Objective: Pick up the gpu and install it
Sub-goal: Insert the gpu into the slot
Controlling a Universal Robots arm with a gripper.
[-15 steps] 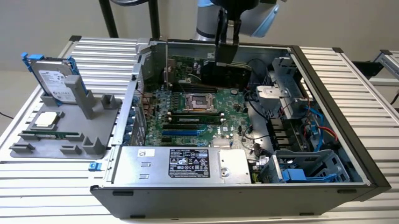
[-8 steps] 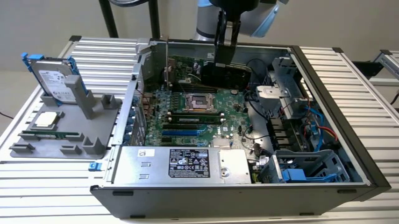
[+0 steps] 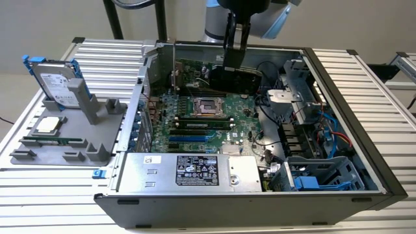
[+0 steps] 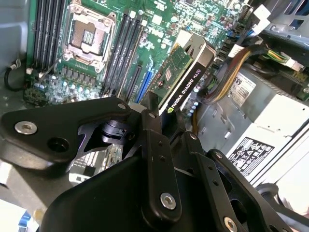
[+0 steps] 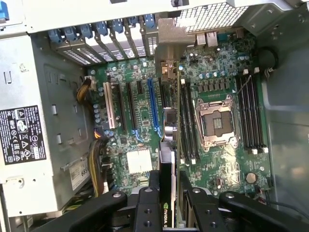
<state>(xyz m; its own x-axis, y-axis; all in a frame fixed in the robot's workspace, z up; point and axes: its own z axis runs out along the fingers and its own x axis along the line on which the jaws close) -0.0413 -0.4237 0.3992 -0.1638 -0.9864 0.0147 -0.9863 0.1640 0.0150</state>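
Fingers (image 5: 146, 210) closed tight on the upper edge of the gpu (image 5: 167, 145), and I see the card hanging edge-down directly below them inside the open computer case (image 3: 227, 207), over the motherboard (image 5: 140, 121), between its expansion slots and the processor socket (image 5: 216, 122).

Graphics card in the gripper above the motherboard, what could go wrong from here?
The card hangs between the blue slot and the memory slots; lowered off line, it could hit them or the open processor socket. The gripper holds only one edge, so it might tilt. Loose cables lie close by.
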